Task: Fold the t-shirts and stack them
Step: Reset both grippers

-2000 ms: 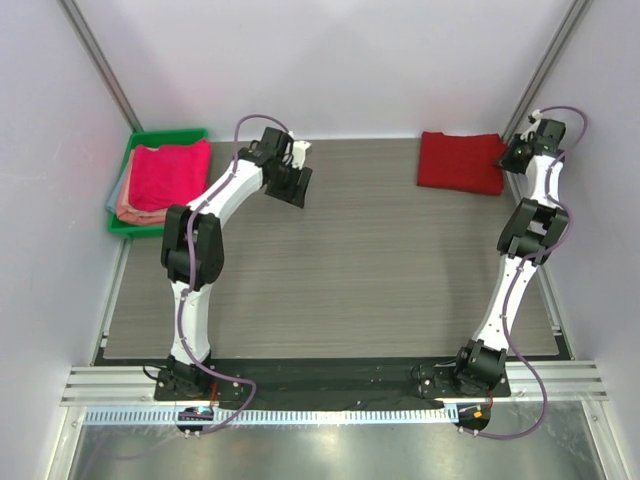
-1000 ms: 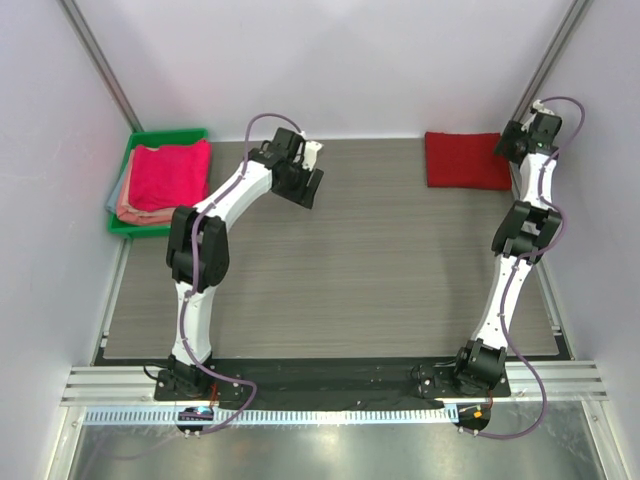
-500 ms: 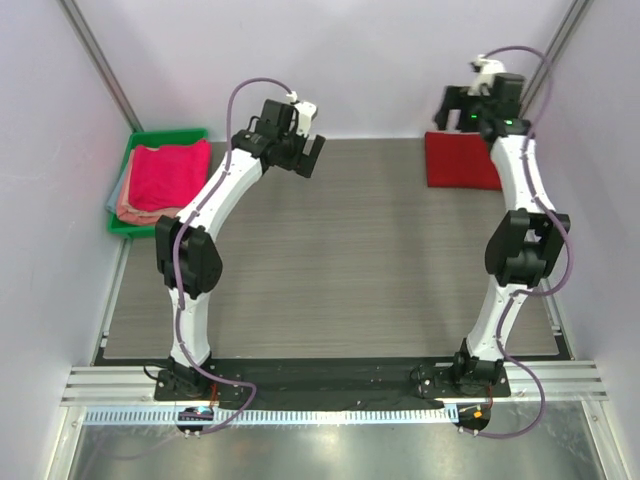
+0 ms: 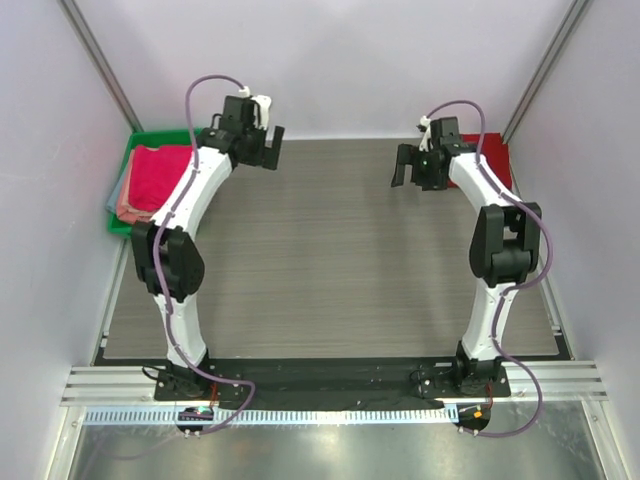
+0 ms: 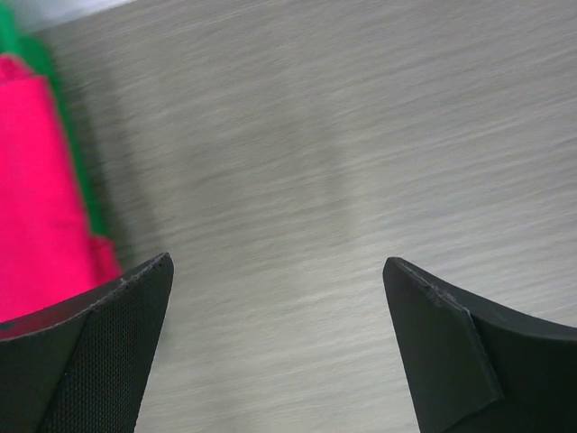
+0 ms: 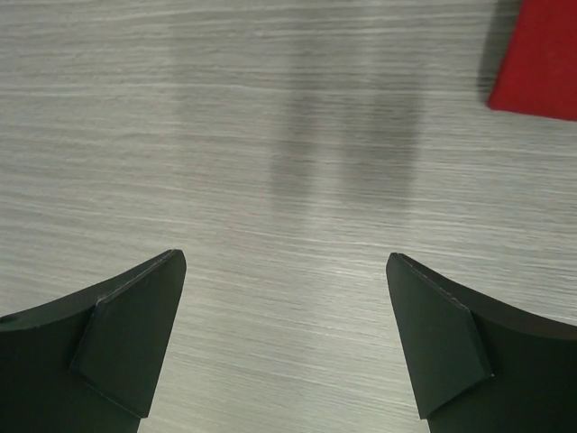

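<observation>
Red t-shirt [image 4: 500, 156] far right, long axis hidden, left gripper [image 5: 275, 271] and right gripper [image 6: 285, 263] spread wide, empty

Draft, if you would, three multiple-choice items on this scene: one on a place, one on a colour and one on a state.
1. Where on the table does the deep red t-shirt lie?
A. the middle
B. the far right corner
C. the near edge, by the arm bases

2. What colour is the topmost shirt in the green tray?
A. bright pink
B. blue
C. yellow

3. How do the left end effector and the right end effector stand?
A. both shut on cloth
B. left open, right shut on cloth
C. both open, holding nothing

Answers: B, red cloth shows at the far right corner in the top view; A, pink cloth lies uppermost there; C, both wrist views show the jaws spread over bare table.
</observation>
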Robot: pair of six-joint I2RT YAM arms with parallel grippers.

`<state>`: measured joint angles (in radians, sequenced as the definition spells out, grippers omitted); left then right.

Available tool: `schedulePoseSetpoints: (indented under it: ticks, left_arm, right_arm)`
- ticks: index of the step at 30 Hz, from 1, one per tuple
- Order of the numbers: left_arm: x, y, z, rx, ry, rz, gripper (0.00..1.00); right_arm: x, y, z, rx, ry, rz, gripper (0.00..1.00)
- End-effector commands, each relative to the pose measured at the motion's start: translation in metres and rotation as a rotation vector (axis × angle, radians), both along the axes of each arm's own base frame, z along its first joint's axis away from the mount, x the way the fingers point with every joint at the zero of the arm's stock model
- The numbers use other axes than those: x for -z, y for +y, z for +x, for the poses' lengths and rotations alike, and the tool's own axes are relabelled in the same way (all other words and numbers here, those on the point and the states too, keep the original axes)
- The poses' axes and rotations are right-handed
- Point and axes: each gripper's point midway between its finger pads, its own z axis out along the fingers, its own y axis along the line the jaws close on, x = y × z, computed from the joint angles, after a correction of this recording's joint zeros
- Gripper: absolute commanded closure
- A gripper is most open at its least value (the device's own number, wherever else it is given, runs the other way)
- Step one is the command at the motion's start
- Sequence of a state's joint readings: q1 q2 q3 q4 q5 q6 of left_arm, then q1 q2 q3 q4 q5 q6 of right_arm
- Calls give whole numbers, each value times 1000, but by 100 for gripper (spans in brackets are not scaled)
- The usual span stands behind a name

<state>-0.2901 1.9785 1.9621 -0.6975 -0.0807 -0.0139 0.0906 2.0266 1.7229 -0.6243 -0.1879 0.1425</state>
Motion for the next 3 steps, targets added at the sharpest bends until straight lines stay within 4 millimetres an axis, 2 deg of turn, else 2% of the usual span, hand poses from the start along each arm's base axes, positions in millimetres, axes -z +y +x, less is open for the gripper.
schedulePoseSetpoints:
  ticks: [1, 3]
  left_arm:
    - [-31, 33, -19, 29, -15, 75, 0]
    - [-27, 57, -23, 19, 37, 144, 0]
  right_arm:
    - [-44, 8, 9, -4, -124, -9, 0]
    - [-47, 19, 9, -30, -135, -6, 0]
